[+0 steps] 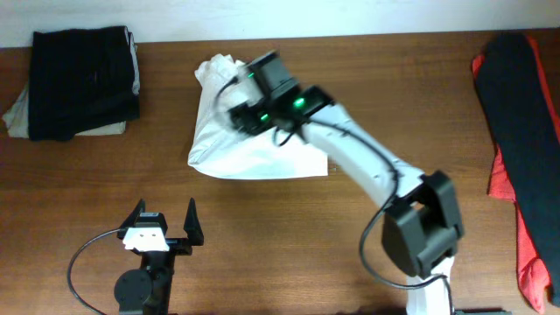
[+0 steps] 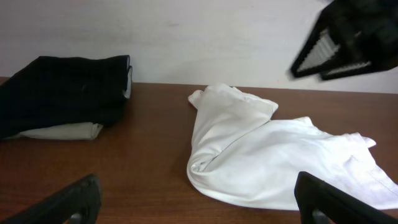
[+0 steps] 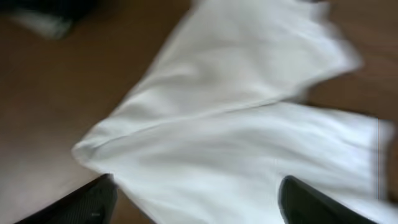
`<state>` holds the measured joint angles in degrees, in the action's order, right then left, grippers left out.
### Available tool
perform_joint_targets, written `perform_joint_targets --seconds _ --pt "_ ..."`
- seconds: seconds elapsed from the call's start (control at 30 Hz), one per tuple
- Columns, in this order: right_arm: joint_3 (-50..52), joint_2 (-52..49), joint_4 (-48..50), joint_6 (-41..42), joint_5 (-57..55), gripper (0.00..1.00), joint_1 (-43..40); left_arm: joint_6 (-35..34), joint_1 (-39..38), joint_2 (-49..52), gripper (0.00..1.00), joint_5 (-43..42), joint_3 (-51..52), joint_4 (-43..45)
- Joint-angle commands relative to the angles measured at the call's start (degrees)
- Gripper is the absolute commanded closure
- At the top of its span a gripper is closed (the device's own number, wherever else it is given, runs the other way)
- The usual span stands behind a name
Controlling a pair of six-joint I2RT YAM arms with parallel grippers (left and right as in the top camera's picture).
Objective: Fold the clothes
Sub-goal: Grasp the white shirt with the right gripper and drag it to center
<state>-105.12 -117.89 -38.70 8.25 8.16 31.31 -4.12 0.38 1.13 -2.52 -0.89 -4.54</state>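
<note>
The clothes being handled, a wrinkled white garment (image 1: pixel 254 144), lie mid-table with one end bunched into a roll at the far side (image 2: pixel 230 102). My right gripper (image 1: pixel 243 112) hovers over the far part of it, jaws wide apart and open. In the right wrist view the white cloth (image 3: pixel 224 124) fills the space under and between the fingers (image 3: pixel 93 200), and nothing is pinched. The left wrist view shows the right gripper (image 2: pixel 309 70) raised above the cloth. My left gripper (image 1: pixel 164 219) rests open near the front edge, apart from the garment (image 2: pixel 249 162).
A folded stack of black and beige clothes (image 1: pixel 79 83) sits at the back left (image 2: pixel 62 93). Red and black garments (image 1: pixel 521 149) lie along the right edge. Bare wooden table (image 1: pixel 289 227) separates the left gripper from the white garment.
</note>
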Motion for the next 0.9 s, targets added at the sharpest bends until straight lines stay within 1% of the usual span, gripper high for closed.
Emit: perform_joint_targets --seconds 0.0,0.03,0.07,0.13,0.17,0.27,0.33,0.4,0.43,0.5,0.6,0.67,0.73,0.87 --pt "-0.87 4.44 -5.60 2.38 -3.26 0.01 -9.57 0.48 -0.24 -0.35 0.01 0.00 0.35 -0.02" --pt "-0.85 3.98 -11.91 2.40 -3.26 0.01 -13.55 0.48 -0.24 -0.35 0.01 0.00 0.37 -0.02" --pt "-0.79 3.41 -15.17 2.40 -3.28 0.01 -15.13 0.48 -0.22 -0.35 0.01 0.00 0.37 0.00" --pt "0.15 2.19 -20.33 4.22 -3.21 0.01 -17.64 0.48 -0.24 -0.35 0.01 0.00 0.37 0.00" --pt "1.40 1.75 -21.07 5.92 -2.99 0.01 -18.34 0.48 -0.24 -0.35 0.01 0.00 0.35 0.00" --pt "7.50 0.66 -20.65 6.23 2.10 0.01 -18.40 0.48 -0.24 -0.35 0.01 0.00 0.35 0.00" --pt "11.32 0.39 -20.26 6.23 5.22 0.04 -17.66 0.48 -0.24 -0.35 0.01 0.00 0.35 0.00" --pt "14.38 0.39 -19.26 6.23 5.20 0.20 -16.22 0.48 -0.24 -0.35 0.01 0.00 0.37 0.00" --pt "15.58 0.39 -18.23 6.23 5.18 0.23 -15.45 0.48 -0.24 -0.35 0.01 0.00 0.35 0.00" --pt "17.16 0.39 -16.90 6.27 5.18 0.25 -14.01 0.48 -0.24 -0.35 0.01 0.00 0.37 0.00" --pt "20.22 0.39 -15.21 11.87 1.40 0.25 -11.76 0.48 -0.24 -0.35 0.01 0.00 0.37 0.00" --pt "21.70 0.39 -13.75 13.20 1.25 0.25 -11.50 0.48 -0.22 -0.35 0.01 0.00 0.37 0.00" --pt "22.84 0.37 -11.19 13.53 1.55 0.26 -11.50 0.48 -0.24 -0.35 0.01 0.00 0.35 0.00" --pt "23.08 -0.22 -9.84 13.73 1.90 0.30 -11.39 0.48 -0.24 -0.35 0.01 0.00 0.37 0.00"
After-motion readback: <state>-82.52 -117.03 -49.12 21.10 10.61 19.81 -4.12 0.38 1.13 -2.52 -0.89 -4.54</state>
